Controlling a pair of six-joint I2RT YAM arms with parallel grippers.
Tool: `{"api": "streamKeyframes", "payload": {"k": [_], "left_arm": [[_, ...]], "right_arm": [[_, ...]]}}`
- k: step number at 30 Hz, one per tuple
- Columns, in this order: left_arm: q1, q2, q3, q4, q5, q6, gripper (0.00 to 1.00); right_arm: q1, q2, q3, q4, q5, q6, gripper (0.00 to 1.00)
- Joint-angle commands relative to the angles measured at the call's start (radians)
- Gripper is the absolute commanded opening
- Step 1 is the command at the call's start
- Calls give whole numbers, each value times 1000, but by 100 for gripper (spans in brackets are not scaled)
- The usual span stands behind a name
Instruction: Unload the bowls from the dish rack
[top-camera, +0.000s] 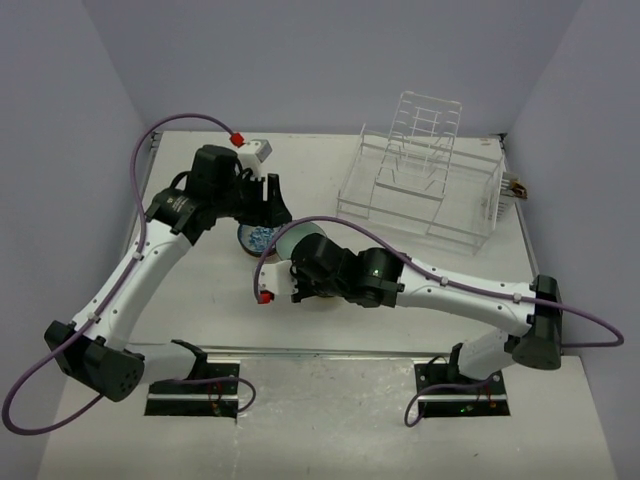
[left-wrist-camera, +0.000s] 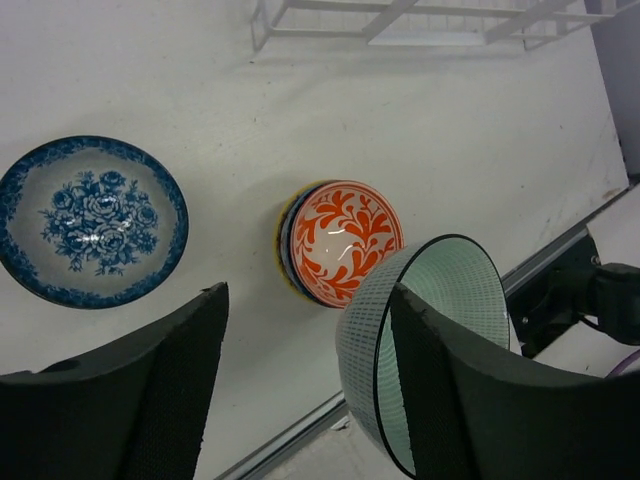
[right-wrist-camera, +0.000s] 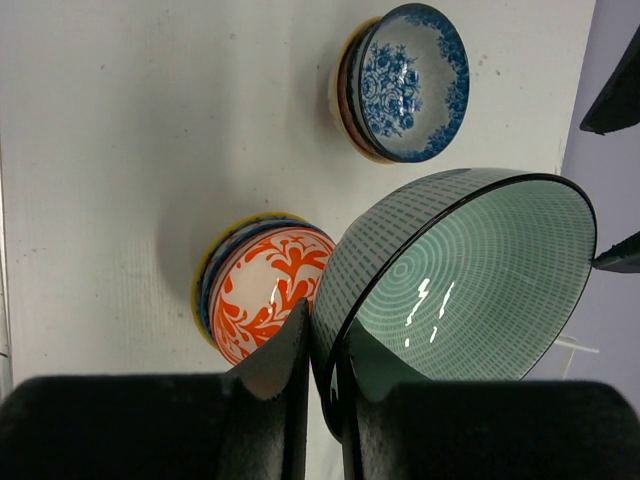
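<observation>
My right gripper (right-wrist-camera: 325, 350) is shut on the rim of a green bowl (right-wrist-camera: 470, 270) with a fine grid pattern, holding it tilted on edge above the table. My left gripper (left-wrist-camera: 310, 380) is open and straddles the same green bowl (left-wrist-camera: 365, 340), one finger inside it and the other well clear outside. The two grippers meet at the green bowl (top-camera: 298, 240) in mid-table. The clear wire dish rack (top-camera: 420, 170) stands at the back right, and I see no bowl in it.
An orange-patterned bowl (left-wrist-camera: 345, 240) tops a short stack on the table under the green one. A blue floral bowl (left-wrist-camera: 92, 220) tops another stack (right-wrist-camera: 410, 80) nearby. The table's near edge rail (left-wrist-camera: 300, 430) runs just below the grippers.
</observation>
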Motion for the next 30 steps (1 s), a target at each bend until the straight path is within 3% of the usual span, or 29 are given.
{"api": "streamKeyframes", "payload": {"k": [1,6,8,13,15,17,21,23,28,30], "left_arm": [[-3,0,-12,-36,-91,53,63],[-11,7,-34,-24,-102,53,59],[-15,7,-34,-28,-143,53,52],[-16,2,-37,-37,-170,61,53],[-17,-1,-42,-37,-191,64,44],[-17,-1,-51,-47,-255,64,18],[-17,17,-66,-60,-341,73,12],[-17,30,-68,-62,-361,75,0],[-17,31,-68,-40,-413,62,0],[-17,27,-69,-25,-456,39,0]], "right_arm": [[5,20,95,10,81,-56,0],[3,88,155,11,90,-79,0],[2,123,187,11,118,-87,0],[-33,160,235,9,54,-93,0],[-50,177,253,11,58,-88,0],[-53,184,258,11,72,-100,0],[-53,190,273,20,61,-107,0],[-53,198,293,28,55,-107,0],[-55,269,357,45,109,-82,0],[-66,282,362,62,113,-68,10]]}}
